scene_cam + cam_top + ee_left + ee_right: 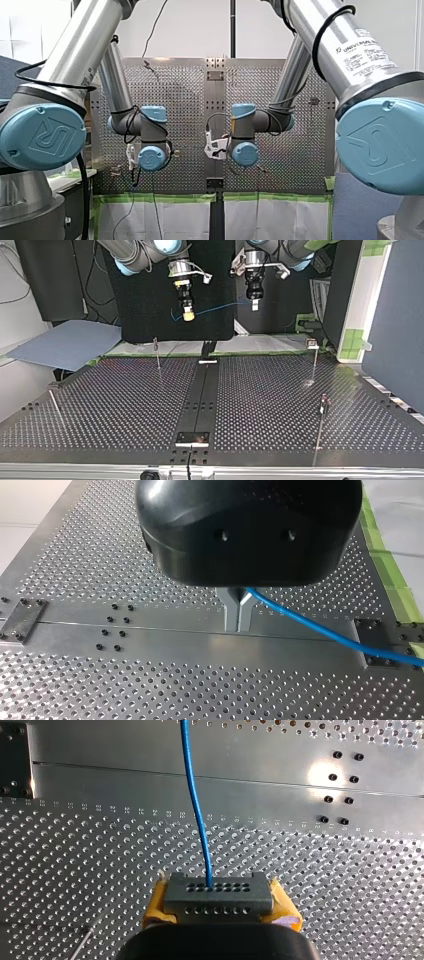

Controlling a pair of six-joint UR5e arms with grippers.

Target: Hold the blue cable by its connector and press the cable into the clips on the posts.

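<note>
Blue cable [197, 810], connector [218, 892] in right gripper [220, 906]

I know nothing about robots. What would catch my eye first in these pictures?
A blue cable hangs stretched in the air between the two grippers, well above the perforated table. My right gripper, with yellow pads, clamps the grey connector at the cable's end, and my left gripper pinches the cable further along. Thin posts stand on the table, apart from the cable.
</note>
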